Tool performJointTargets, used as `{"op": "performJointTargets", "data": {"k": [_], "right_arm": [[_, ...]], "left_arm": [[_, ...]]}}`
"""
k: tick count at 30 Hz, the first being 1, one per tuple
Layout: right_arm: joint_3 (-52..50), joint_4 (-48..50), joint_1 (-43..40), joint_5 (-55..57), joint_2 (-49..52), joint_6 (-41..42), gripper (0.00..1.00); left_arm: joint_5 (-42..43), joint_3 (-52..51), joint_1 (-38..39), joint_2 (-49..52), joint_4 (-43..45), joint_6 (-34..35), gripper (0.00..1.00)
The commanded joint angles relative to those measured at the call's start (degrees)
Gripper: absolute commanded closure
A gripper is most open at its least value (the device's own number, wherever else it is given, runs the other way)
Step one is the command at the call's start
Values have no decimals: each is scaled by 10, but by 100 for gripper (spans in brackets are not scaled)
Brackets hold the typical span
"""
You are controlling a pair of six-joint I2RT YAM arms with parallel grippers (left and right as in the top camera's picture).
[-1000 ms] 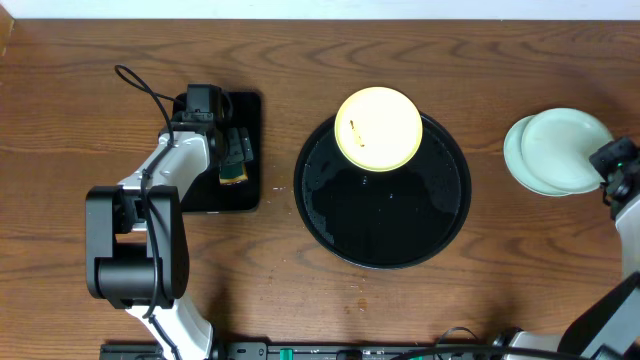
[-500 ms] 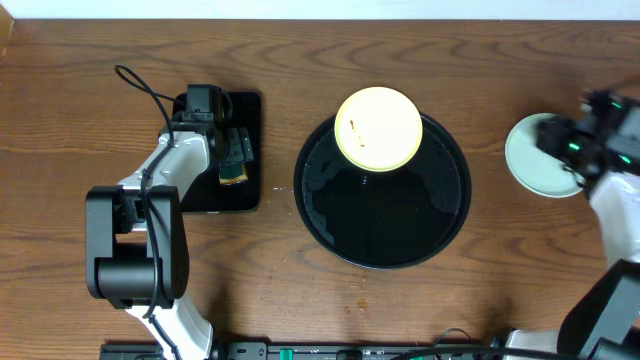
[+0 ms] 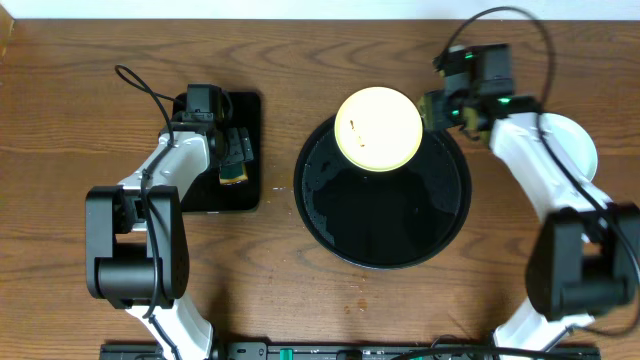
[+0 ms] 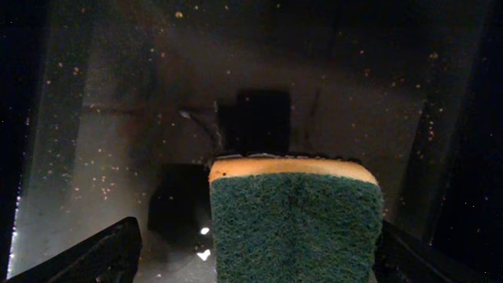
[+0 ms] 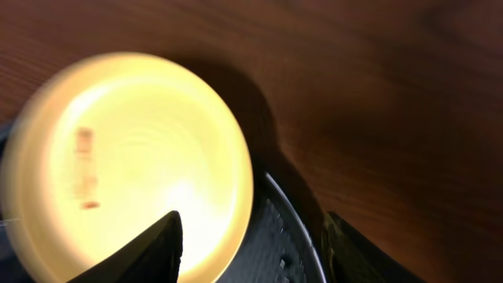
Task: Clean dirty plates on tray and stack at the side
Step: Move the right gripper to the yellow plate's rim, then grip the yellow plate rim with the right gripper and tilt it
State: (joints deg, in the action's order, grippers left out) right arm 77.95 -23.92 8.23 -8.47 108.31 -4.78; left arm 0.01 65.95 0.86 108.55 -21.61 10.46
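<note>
One smeared yellow plate sitting at twelve o'clock on tray; right gripper hovering open at its three o'clock rim, needing a square bite; left gripper hanging open astride sponge.

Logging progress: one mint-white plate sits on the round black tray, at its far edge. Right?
No: the plate at the far edge of the round black tray is pale yellow, as the overhead view shows.
</note>
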Motion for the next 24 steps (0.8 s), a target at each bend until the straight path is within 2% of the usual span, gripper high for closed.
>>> {"op": "performJointTargets", "data": {"k": [1,3,6,7,10,12,15,18,24], "right_arm": [[6,23,6,50,38,-15,48],[6,32,6,50,55,-15,52],[6,33,6,49,72,6,69],[6,32,7,38,76,17,71],[6,32,9,-17,81,20,69],[6,30,10,-37,81,24,72],[6,21,13,-36,81,41,74],[6,17,14,-36,81,41,80],[4,3,16,-36,81,41,80]], "left_arm": [[-7,-2,-1,1,0,-3,9],[-7,-2,-1,1,0,-3,9],[-7,-2,-1,1,0,-3,9],[-7,-2,-1,1,0,-3,9],[-7,-2,-1,1,0,-3,9],[-7,-2,-1,1,0,-3,9],[-7,-2,-1,1,0,-3,9],[-7,-2,-1,1,0,-3,9],[-7,-2,-1,0,0,-3,9]]}}
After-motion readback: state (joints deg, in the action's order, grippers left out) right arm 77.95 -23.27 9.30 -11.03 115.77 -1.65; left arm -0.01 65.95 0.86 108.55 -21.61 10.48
